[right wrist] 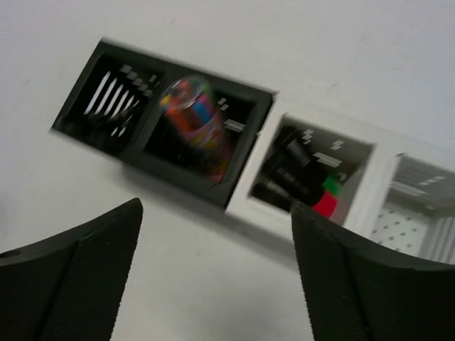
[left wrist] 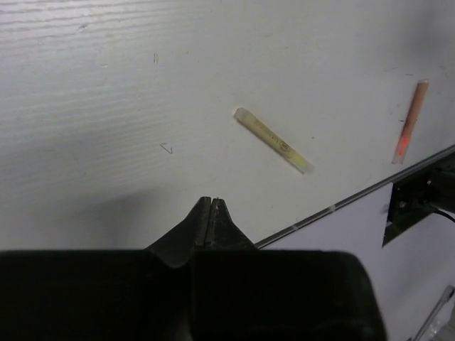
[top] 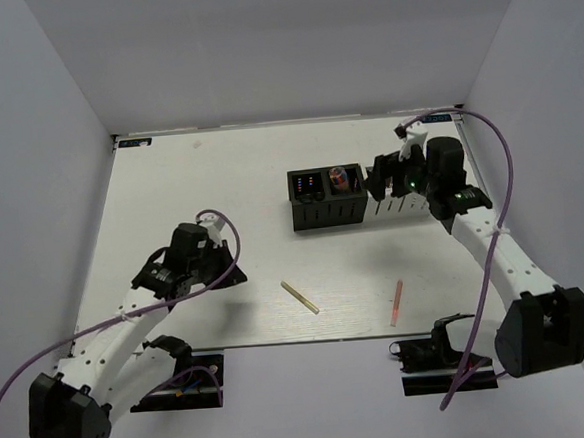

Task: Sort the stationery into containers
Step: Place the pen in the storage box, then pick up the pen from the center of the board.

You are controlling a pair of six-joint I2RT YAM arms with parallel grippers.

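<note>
The beige stick and salmon stick lie unsorted at 6 o'clock of the part-filled mesh cups, left end effector pressed together, right end effector spread.

End effector agape near cup row; highlighters in white cup.

Faint printed text on the beige stick.
</note>
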